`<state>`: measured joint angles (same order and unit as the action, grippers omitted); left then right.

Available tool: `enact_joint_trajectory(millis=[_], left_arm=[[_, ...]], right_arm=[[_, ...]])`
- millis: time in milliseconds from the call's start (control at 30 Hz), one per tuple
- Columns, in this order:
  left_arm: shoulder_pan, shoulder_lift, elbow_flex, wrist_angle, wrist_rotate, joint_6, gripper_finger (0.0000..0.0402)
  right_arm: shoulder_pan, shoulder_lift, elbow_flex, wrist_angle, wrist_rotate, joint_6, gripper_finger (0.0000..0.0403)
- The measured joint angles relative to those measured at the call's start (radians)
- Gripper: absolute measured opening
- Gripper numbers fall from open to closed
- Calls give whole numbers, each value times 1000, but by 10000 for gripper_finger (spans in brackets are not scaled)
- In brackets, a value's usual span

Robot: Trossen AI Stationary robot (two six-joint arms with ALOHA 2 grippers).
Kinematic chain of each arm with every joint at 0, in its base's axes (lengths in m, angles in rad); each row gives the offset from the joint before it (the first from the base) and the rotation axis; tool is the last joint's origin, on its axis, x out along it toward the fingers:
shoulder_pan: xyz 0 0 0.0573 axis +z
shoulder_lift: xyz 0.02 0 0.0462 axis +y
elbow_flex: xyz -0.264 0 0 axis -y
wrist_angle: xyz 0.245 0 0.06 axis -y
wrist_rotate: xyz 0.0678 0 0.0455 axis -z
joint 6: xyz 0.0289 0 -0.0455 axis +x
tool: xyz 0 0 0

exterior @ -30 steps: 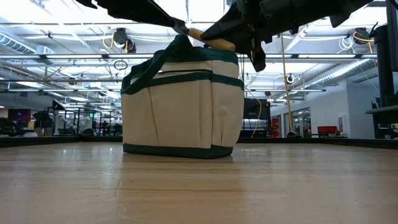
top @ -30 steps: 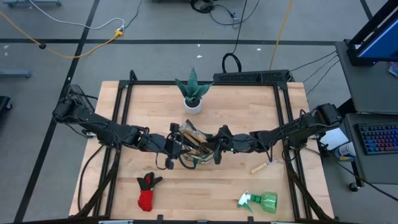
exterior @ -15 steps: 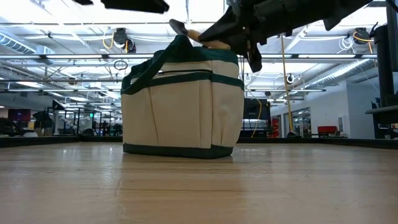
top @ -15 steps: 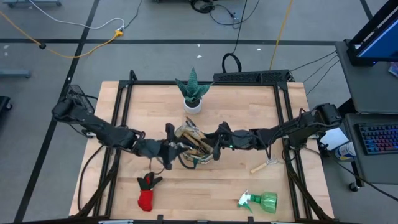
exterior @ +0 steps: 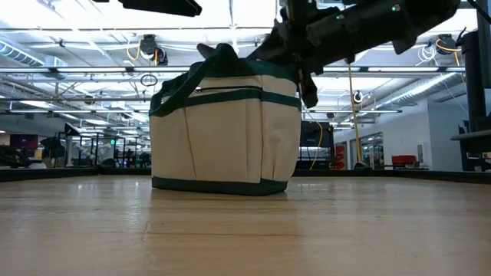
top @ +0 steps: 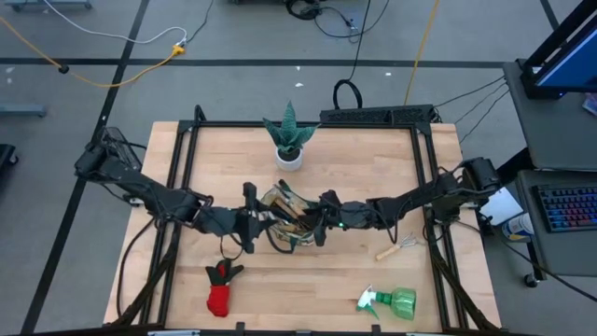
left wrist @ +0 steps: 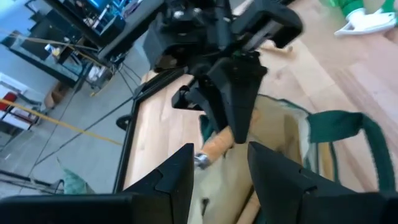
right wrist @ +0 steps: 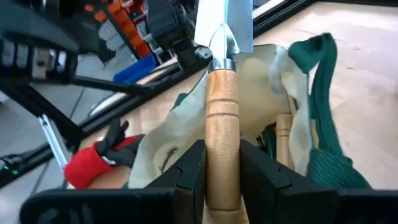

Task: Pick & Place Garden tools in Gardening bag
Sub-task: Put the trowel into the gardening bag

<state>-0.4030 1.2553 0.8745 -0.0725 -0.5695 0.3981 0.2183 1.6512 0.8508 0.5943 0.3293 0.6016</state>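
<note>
At table centre sits the gardening bag (top: 291, 220), a boxy beige canvas tote w/ dark green trim and a loop handle. Directly above its open mouth the right gripper (right wrist: 222, 167) is clamped on the wooden handle of a trowel (right wrist: 222, 118), metal blade pointing away from the wrist, over the bag's far rim. The tool looks stiff and light; the smooth varnished wood could slip, so a mid-handle hold seems best. More wooden handles already poke up inside the bag.

The left gripper (left wrist: 219, 163) hovers just beside the bag, fingers apart, holding nothing.

Well apart from the bag, toward the table's front edge: a soft, floppy red-black glove (top: 220, 287), a green spray bottle (top: 392, 301) w/ white nozzle (prob. light, slick plastic), and another small wooden-handled tool (top: 395, 248). Behind the bag stands a potted plant (top: 289, 138).
</note>
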Motion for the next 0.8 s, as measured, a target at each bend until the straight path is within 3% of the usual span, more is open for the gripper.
enact_joint_trajectory(millis=[267,467,800], left_arm=[[46,1,0,-15,103,-41,156],[89,2,0,-15,191,-87,156],[114,2,0,-15,253,-151,156]], right_arm=[[-17,2,13,-133,-27,-60,65],[-29,1,13,-177,-152,-40,66],[-42,-4,13,-200,-152,-60,74]])
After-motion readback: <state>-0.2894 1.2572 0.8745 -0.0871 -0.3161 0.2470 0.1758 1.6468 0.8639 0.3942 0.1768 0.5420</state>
